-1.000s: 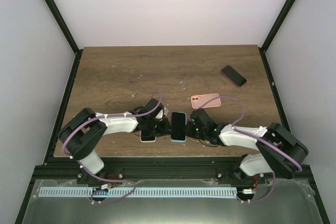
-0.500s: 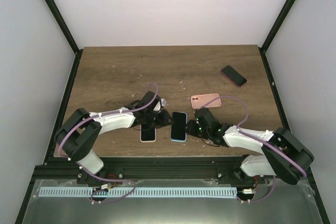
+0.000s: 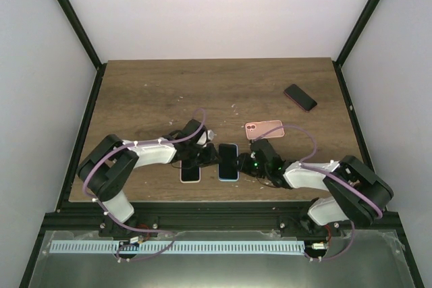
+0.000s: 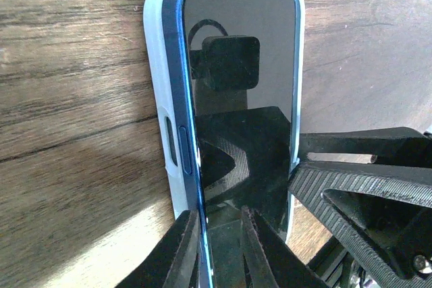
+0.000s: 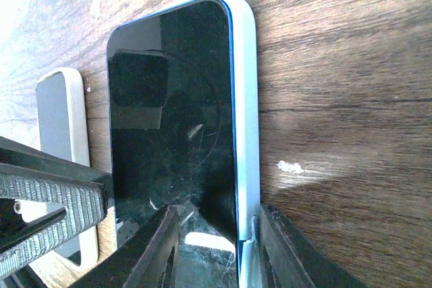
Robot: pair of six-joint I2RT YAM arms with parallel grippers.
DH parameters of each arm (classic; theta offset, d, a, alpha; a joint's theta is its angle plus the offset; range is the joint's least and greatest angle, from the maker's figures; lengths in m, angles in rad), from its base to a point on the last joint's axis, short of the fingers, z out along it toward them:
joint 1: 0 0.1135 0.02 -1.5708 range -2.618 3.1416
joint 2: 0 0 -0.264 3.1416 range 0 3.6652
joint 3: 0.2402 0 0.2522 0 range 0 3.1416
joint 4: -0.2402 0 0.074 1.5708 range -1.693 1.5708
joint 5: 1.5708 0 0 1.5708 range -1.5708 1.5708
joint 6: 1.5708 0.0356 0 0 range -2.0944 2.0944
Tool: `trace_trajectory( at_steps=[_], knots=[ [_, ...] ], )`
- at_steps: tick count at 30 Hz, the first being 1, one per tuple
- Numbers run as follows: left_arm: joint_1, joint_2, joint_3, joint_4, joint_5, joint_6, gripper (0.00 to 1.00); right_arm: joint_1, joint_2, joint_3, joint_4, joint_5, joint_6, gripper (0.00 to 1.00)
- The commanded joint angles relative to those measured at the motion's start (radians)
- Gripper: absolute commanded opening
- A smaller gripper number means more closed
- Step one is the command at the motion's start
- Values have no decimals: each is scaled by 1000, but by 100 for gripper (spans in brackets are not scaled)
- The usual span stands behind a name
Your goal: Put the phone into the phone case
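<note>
The phone (image 3: 229,161) has a dark screen and a blue frame and lies in a light blue phone case (image 4: 158,99) at the near middle of the table. In the left wrist view, the phone's (image 4: 243,99) blue left edge stands a little proud of the case wall. My left gripper (image 4: 219,247) is closed narrow on that edge, one finger outside it and one on the screen. My right gripper (image 5: 219,254) straddles the opposite side, one finger on the screen (image 5: 172,119) and one against the case wall (image 5: 246,99). In the top view, the left gripper (image 3: 212,160) and right gripper (image 3: 246,164) flank the phone.
A second phone in a white case (image 3: 190,173) lies just left of the blue one, under the left arm. A pink phone case (image 3: 263,129) lies behind the right gripper. A black phone (image 3: 300,97) lies at the far right. The table's near edge is close in front of both grippers.
The left gripper has moved slightly away from the near edge, and more of the white-cased phone now shows. The blue-cased phone has shifted slightly left. Both grippers have stayed against its sides.
</note>
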Motion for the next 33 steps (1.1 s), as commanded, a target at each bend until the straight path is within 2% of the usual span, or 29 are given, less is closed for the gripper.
trace_trajectory(
  at_steps=[1, 5, 15, 24, 30, 33],
  knots=[
    [3, 10, -18, 36, 2, 27, 18, -4, 18, -30, 59, -39, 31, 34],
    [4, 17, -29, 33, 0, 33, 14, -6, 25, -35, 121, -89, 53, 34],
    [25, -25, -115, 71, -14, 57, 14, -11, 2, -67, 319, -193, 117, 36],
    [26, -44, -163, 116, -3, 31, 14, -12, 92, -94, 568, -268, 222, 36],
    [26, -51, -202, 143, -12, 14, 14, -12, 119, -135, 734, -284, 293, 36],
    [27, -50, -205, 136, -15, 16, 14, -12, 110, -140, 743, -275, 299, 37]
  ],
)
